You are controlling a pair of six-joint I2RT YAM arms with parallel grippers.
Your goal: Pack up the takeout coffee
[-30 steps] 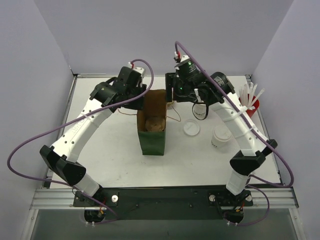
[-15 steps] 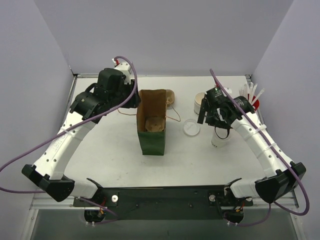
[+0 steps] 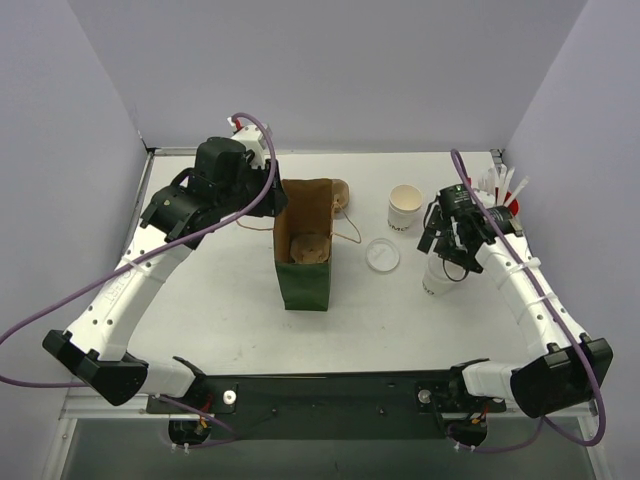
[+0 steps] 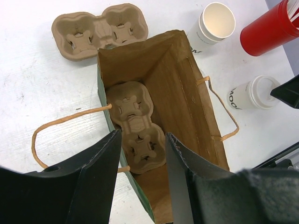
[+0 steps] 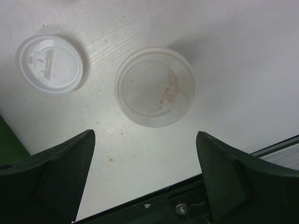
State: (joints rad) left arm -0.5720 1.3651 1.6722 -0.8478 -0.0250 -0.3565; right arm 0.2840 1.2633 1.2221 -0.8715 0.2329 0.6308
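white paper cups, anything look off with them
One white paper cup stands open with no lid; a round white plastic lid lies loose on the white table nearby. The other cup is lidded.

Loose lid (image 5: 49, 65) near lidded cup (image 5: 154, 86)

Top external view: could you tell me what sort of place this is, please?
Likely a robotics lab cell: plain lavender walls enclose a white table, with a green paper bag staged.
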